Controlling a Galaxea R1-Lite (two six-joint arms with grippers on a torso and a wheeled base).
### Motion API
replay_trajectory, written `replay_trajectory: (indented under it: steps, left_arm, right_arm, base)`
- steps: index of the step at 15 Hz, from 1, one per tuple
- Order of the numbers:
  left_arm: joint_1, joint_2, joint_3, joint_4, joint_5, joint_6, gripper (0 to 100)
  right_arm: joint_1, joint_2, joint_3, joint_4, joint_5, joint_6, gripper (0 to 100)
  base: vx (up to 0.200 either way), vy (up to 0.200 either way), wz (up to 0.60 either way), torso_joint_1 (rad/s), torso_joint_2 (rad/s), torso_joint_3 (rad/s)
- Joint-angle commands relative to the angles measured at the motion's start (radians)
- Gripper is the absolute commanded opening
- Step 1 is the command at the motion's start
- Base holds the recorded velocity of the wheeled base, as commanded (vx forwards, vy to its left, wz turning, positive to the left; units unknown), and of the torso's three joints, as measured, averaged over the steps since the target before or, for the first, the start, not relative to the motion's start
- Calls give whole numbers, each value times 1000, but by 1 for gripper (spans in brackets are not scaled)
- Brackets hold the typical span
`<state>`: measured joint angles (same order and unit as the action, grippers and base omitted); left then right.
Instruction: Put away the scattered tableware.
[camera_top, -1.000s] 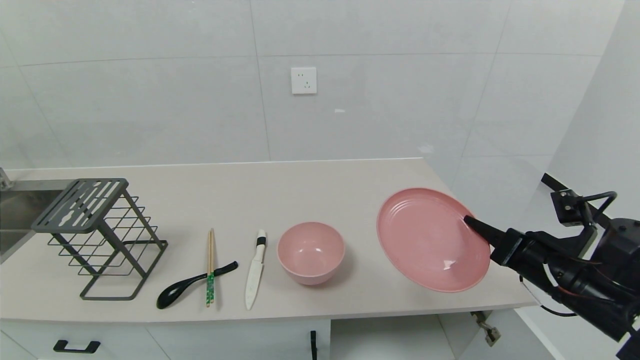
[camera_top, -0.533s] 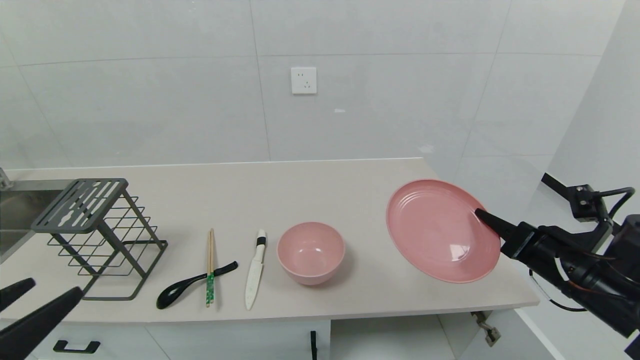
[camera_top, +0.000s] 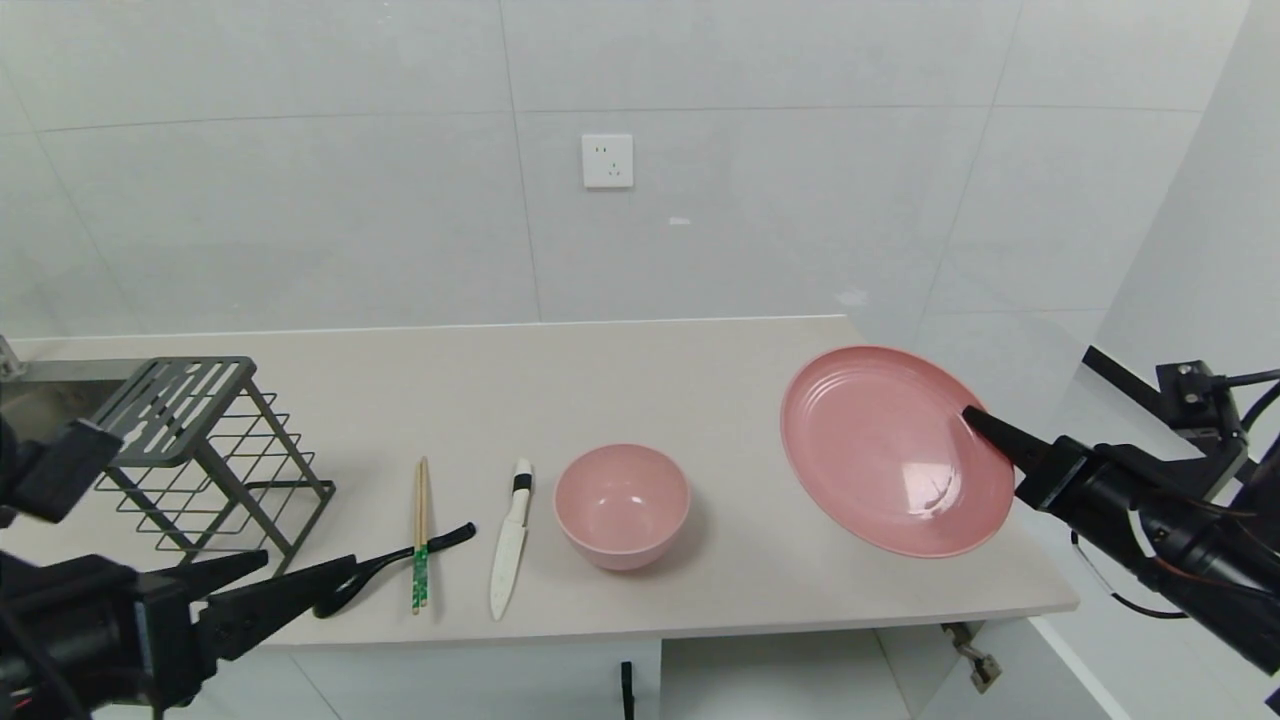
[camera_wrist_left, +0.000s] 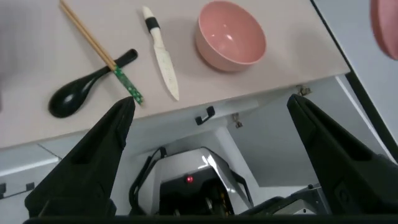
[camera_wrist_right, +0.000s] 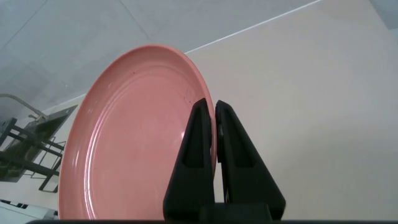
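Right gripper (camera_top: 968, 416) is clamped on the rim of the pink plate (camera_top: 880, 450), which is tilted over the countertop's (camera_top: 600, 380) right end. Left gripper (camera_top: 300, 580), spread wide, hovers near the black spoon (camera_wrist_left: 71, 99).

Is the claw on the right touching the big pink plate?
Touching. The right wrist view shows the right gripper clamped on the rim of the pink plate, one finger each side.

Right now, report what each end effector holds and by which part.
The right end effector pinches the pink plate by its right-hand rim, plate tilted. The left end effector is open and holds nothing.
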<state>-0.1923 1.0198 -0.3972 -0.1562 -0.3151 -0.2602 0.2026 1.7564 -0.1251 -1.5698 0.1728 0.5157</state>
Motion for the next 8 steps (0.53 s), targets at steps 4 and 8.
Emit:
replay_trajectory:
  steps: [4, 8]
  left_arm:
    - [-95, 278, -83, -62, 14, 3, 100]
    - [-153, 414, -166, -66, 129, -1, 100]
  right_arm:
    - [-2, -15, 1, -1, 1, -2, 0]
    - [0, -15, 5, -1, 1, -23, 0]
  base:
    - [0, 0, 0, 0, 0, 0]
    - [0, 0, 0, 0, 0, 0]
